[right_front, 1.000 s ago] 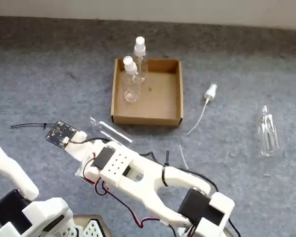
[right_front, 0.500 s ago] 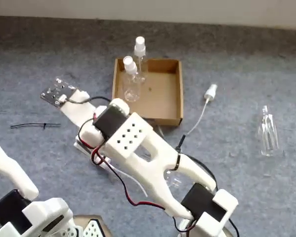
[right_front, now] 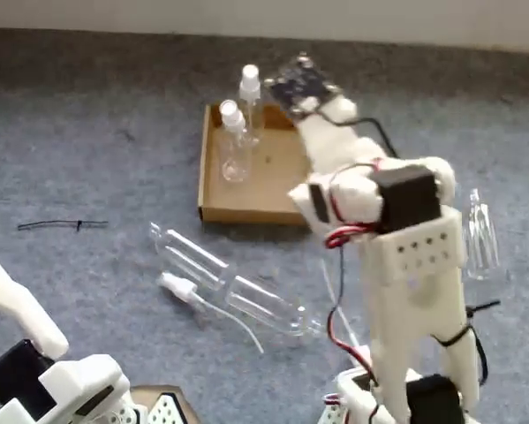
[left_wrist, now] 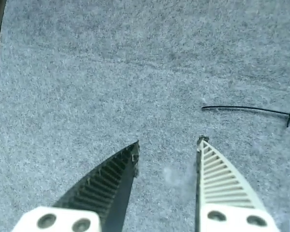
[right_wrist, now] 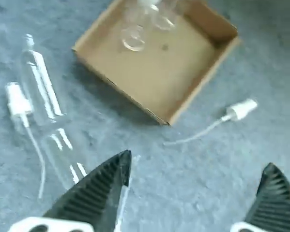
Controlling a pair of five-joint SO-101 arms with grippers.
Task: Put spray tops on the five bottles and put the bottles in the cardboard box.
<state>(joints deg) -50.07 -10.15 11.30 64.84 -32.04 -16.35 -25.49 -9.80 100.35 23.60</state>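
The cardboard box sits mid-table with two capped bottles standing in its far left corner. Two uncapped clear bottles lie in front of it, one near the box and one closer to me, with a loose spray top beside them. A third bare bottle lies at the far right. My right arm rises over the box's right side. Its gripper hangs open and empty above the carpet, between the box and a second spray top. My left gripper is open over bare carpet.
A black cable tie lies on the grey carpet at the left, also close to the left gripper as a cable tie. The left arm's base fills the near left corner. A dark strip of floor runs along the far edge.
The right arm swung from the left of the table up and over to the box's right side, uncovering the two lying bottles and the loose spray top.
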